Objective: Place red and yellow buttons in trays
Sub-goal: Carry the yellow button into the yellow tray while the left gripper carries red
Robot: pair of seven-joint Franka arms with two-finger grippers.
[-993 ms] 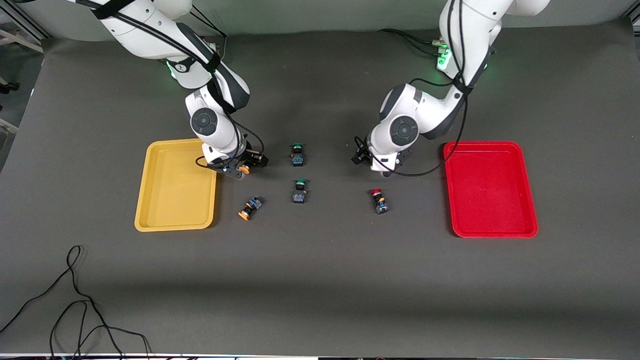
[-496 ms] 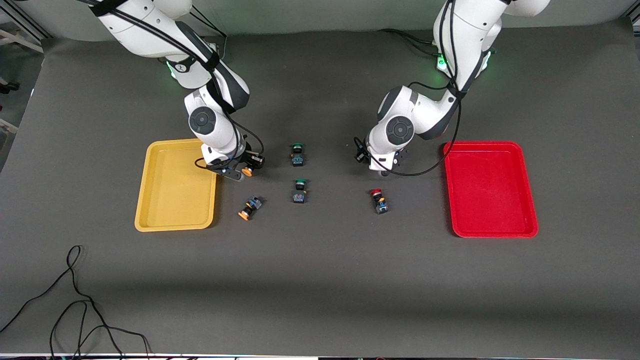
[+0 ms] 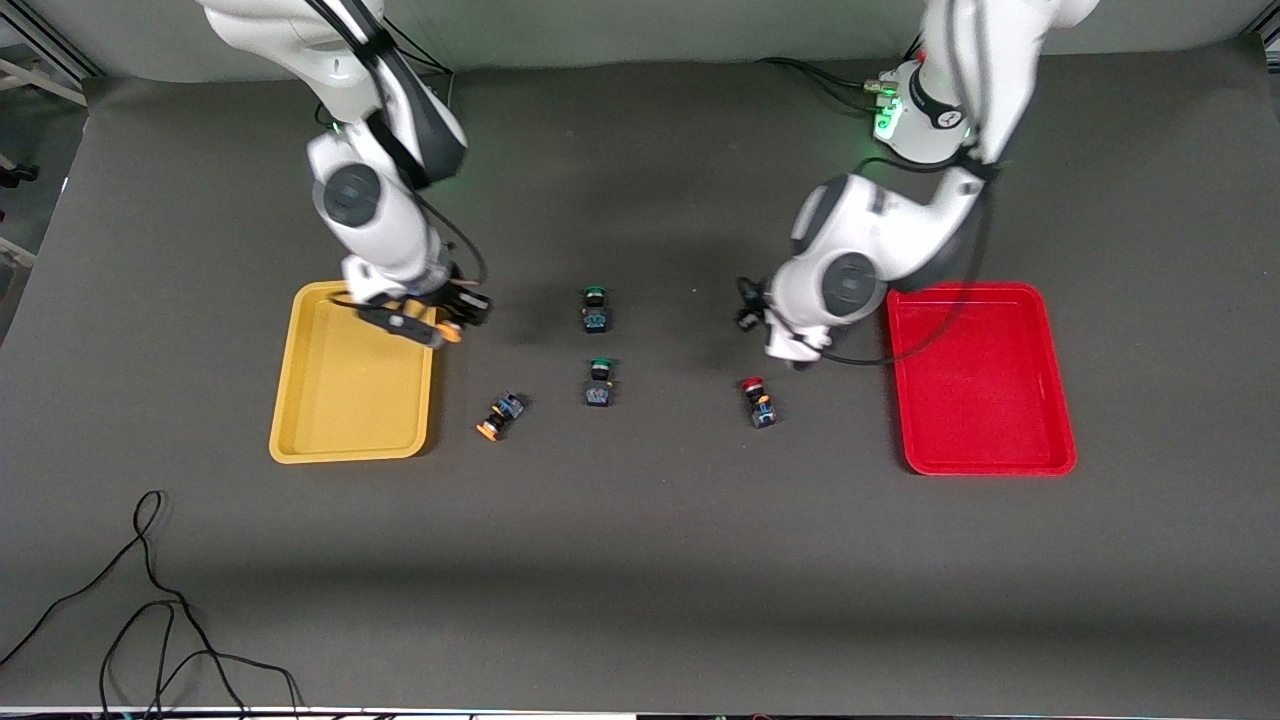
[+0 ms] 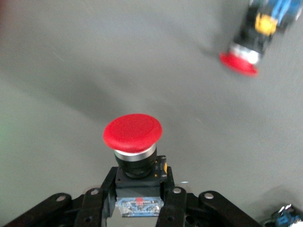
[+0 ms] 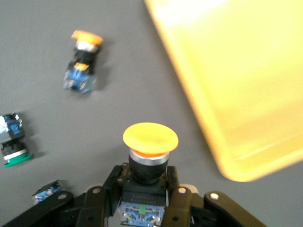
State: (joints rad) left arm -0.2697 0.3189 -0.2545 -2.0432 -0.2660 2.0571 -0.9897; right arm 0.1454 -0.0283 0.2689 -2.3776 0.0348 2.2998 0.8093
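I am a pair of arms at a dark grey table, and each of my pincers carries one button.

My right gripper [image 3: 440, 325] is closed on a yellow-capped button [image 5: 150, 142], gripping its dark body with the cap pointing outward. It hangs over bare table just beside the yellow tray [image 3: 300, 400], at the edge facing the middle of the table. A second yellow-capped button [image 3: 497, 415] lies on its side on the table, just beside that tray, at about 5 o'clock from my right gripper in the front view.

My left gripper [image 3: 795, 355] is closed on a red-capped button [image 4: 133, 139], held the same way by its body. It is over bare table, with the red tray [image 3: 1060, 440] near it at 3 o'clock. The other red-capped button [image 3: 757, 402] lies on the table at about 6 o'clock from this gripper.

Two green-capped buttons [image 3: 596, 308] [image 3: 600, 382] sit mid-table, one nearer the front camera than the other; they are not mine to move.

I judge the step in hand to be the carry: both trays look empty. Next, each arm needs to travel fully over its matching tray, lower, and open. The right is nearly there; the left has farther to go.
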